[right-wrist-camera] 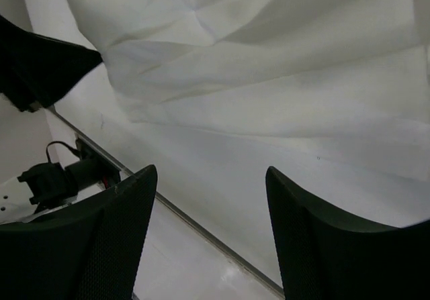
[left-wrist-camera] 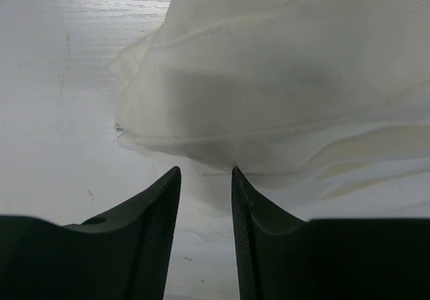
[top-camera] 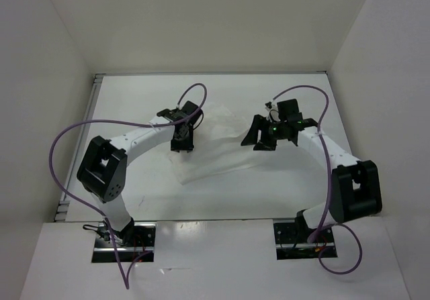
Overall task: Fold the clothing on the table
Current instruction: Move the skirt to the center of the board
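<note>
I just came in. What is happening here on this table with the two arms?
Two robot arms are working on a thin white garment that lies wrinkled on the white table. It is not neatly folded yet. The left gripper is at the edge of the cloth, with its jaws apart and nothing between them. The right gripper is at the other side, with its jaws wide open, and it also holds nothing.

My top camera looks down from behind, wrist cameras close behind left claw (left-wrist-camera: 205, 171) and right claw (right-wrist-camera: 210, 172), all share the clothing (top-camera: 222, 149).
</note>
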`<act>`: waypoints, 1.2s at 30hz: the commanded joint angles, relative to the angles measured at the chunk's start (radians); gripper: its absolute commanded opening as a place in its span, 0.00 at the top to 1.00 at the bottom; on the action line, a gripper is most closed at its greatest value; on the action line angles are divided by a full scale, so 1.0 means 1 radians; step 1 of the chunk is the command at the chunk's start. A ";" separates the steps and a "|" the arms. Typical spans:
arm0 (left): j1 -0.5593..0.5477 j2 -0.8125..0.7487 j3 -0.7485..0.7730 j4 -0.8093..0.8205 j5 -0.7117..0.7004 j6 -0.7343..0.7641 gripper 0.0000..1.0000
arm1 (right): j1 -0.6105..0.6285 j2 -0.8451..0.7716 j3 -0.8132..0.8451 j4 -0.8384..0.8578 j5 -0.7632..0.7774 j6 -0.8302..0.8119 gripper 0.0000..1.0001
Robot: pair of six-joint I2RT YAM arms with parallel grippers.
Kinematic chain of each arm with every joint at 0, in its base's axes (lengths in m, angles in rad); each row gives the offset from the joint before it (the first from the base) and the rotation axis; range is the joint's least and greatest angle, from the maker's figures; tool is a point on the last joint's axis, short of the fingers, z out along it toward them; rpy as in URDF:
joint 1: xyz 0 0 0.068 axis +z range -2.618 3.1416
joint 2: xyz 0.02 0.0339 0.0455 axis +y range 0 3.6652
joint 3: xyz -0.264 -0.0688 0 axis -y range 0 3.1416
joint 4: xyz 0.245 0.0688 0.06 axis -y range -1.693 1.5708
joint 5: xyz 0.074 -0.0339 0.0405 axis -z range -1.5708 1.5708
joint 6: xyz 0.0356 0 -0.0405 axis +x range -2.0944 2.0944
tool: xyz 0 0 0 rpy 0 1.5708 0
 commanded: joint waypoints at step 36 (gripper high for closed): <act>0.127 0.183 0.064 0.194 0.439 0.316 1.00 | 0.114 0.111 0.055 0.061 -0.016 0.009 0.27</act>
